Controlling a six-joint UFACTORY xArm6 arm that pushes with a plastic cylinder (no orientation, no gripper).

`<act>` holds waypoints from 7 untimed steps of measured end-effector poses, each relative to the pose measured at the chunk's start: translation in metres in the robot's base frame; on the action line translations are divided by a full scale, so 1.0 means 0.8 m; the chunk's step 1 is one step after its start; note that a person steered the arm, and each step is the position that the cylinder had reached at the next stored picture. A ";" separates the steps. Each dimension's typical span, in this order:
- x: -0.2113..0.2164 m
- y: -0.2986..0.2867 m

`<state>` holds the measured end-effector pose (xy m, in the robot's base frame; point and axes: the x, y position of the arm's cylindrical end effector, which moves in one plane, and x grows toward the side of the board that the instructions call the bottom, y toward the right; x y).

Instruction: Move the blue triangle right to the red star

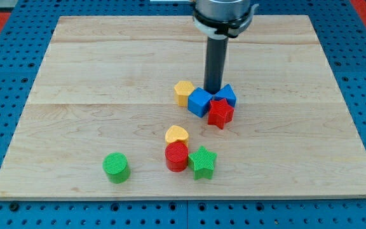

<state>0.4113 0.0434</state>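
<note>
The red star (220, 112) lies right of the board's middle. The blue triangle (225, 95) sits just above and slightly right of it, touching it. A blue cube (199, 102) touches the star's left side. My tip (212, 91) stands right behind the blue cube and the blue triangle, between them, its very end partly hidden by them.
A yellow hexagonal block (183, 92) sits left of the blue cube. Lower down lie a yellow heart (176, 134), a red cylinder (176, 156), a green star (203, 161) and a green cylinder (115, 167). The wooden board (75, 95) ends in blue pegboard all round.
</note>
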 end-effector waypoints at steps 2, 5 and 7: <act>0.017 0.092; 0.093 0.140; 0.033 0.158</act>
